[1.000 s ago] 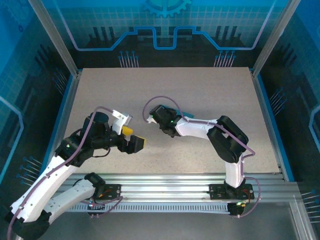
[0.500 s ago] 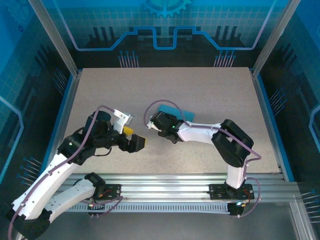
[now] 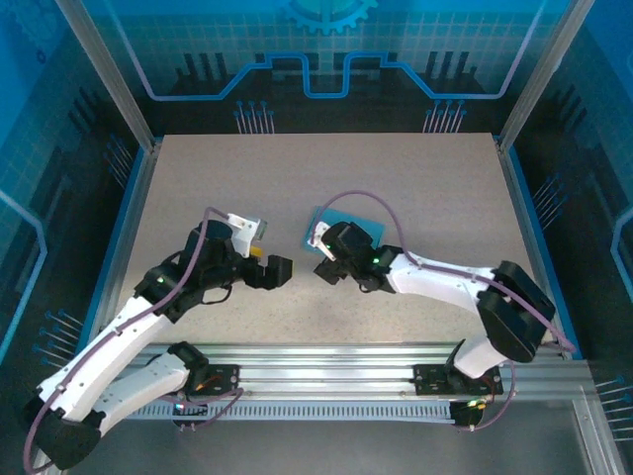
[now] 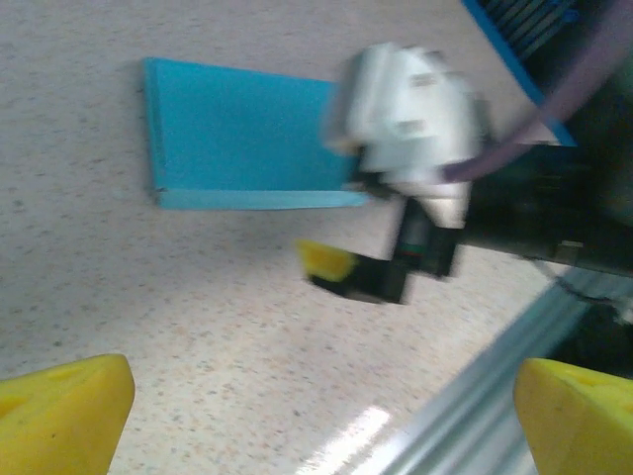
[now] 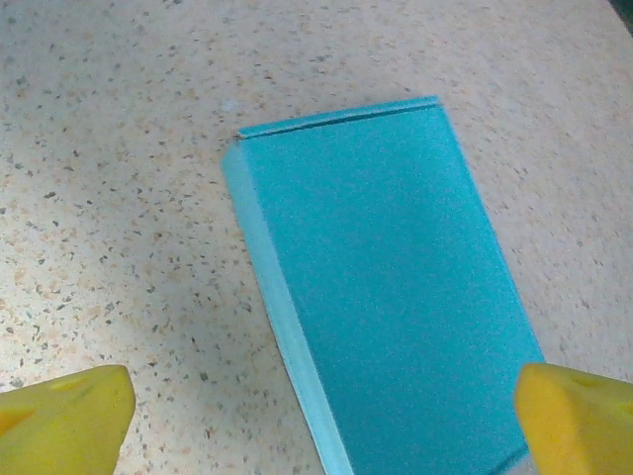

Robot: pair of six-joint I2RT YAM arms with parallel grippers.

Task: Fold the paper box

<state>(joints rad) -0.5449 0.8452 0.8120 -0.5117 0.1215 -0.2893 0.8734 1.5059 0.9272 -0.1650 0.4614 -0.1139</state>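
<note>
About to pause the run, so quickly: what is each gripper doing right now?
Left gripper: jaws open, holding nothing.
Right gripper: jaws open, over the paper box, not gripping it.

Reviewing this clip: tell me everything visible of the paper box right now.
The paper box is a small, flat rectangular box, bright blue on every face that shows, in what looks like thin matte cardboard. It appears folded shut: a broad top face, one narrow paler side wall along a long edge, and a thin seam at one short end. It lies flat on the speckled table, near the middle. The right gripper is open, its yellow fingertips wide apart on either side, not clasping it.
</note>
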